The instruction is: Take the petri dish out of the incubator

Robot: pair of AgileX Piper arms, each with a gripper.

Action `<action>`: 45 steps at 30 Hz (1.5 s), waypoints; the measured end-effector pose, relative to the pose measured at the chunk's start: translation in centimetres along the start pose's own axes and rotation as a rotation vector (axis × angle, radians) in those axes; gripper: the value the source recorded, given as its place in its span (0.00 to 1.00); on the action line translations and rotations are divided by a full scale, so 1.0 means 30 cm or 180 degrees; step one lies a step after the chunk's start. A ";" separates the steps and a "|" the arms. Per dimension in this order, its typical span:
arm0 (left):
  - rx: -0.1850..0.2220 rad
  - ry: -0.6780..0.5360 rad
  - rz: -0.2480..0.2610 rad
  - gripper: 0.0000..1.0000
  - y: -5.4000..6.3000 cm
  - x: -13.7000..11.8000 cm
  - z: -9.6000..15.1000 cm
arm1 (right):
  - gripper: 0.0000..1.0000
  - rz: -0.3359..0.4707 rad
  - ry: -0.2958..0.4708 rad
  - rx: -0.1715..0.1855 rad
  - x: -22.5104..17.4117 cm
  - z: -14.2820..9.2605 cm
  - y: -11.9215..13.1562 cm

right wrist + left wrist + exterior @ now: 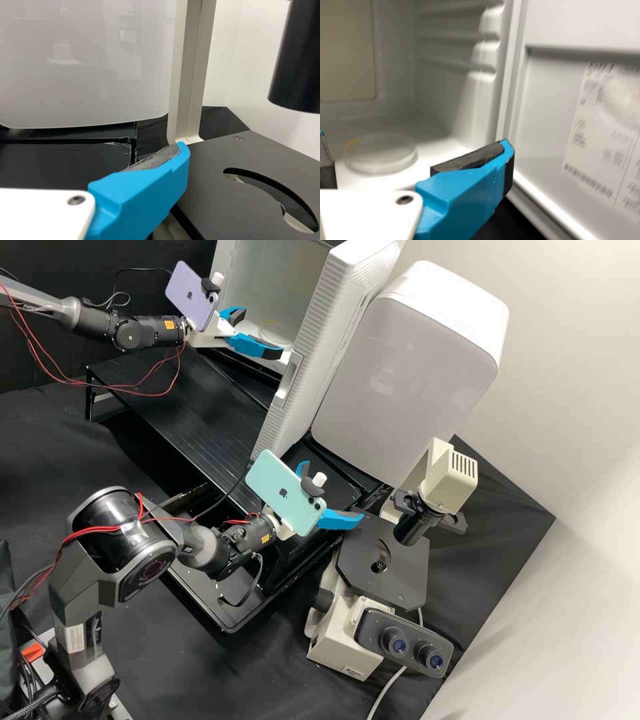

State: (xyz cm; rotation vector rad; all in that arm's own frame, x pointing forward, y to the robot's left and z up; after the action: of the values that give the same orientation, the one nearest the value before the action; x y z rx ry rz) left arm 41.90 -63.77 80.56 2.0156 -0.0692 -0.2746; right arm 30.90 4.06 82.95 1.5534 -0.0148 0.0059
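The clear round petri dish (380,150) lies on the white floor of the open incubator (260,280); in the high view the petri dish (275,328) is a faint disc. My left gripper (261,331) sits at the incubator's mouth, open, just short of the dish. In its wrist view the left gripper (412,142) has one blue finger (470,190) large in front and nothing between the pads. My right gripper (331,493) is open and empty, low by the microscope stage (380,567); its blue finger (150,185) lies over the stage's edge.
The incubator's ribbed door (313,353) stands swung open beside the left gripper, its labelled inner side (580,140) close by. A big white box (407,367) rises behind the microscope (373,633). A black raised shelf (187,413) runs under both arms.
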 end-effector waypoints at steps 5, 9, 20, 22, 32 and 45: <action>0.0051 0.0022 0.0031 1.00 0.022 0.015 0.009 | 1.00 0.0000 0.0000 0.0000 0.000 0.000 0.000; 0.0008 0.0115 -0.0057 1.00 -0.004 0.043 -0.002 | 1.00 0.0000 0.0000 0.0000 0.000 0.000 0.000; -0.0053 0.0343 -0.0296 1.00 -0.056 0.133 -0.029 | 1.00 0.0000 0.0000 0.0000 0.000 0.000 0.000; -0.0052 0.0394 -0.0321 1.00 -0.060 0.146 -0.033 | 1.00 0.0000 0.0000 0.0000 0.000 0.000 0.000; -0.0125 0.0475 -0.0402 1.00 -0.047 0.195 -0.030 | 1.00 0.0000 0.0000 0.0000 0.000 0.000 0.000; -0.0079 0.0568 -0.0373 1.00 -0.033 0.271 -0.057 | 1.00 0.0000 0.0000 0.0000 0.000 0.000 0.000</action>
State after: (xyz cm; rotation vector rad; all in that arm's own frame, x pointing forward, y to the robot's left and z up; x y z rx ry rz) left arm 50.11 -63.21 79.08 2.0142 0.1641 -0.1676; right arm 30.90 4.06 82.95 1.5534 -0.0148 0.0059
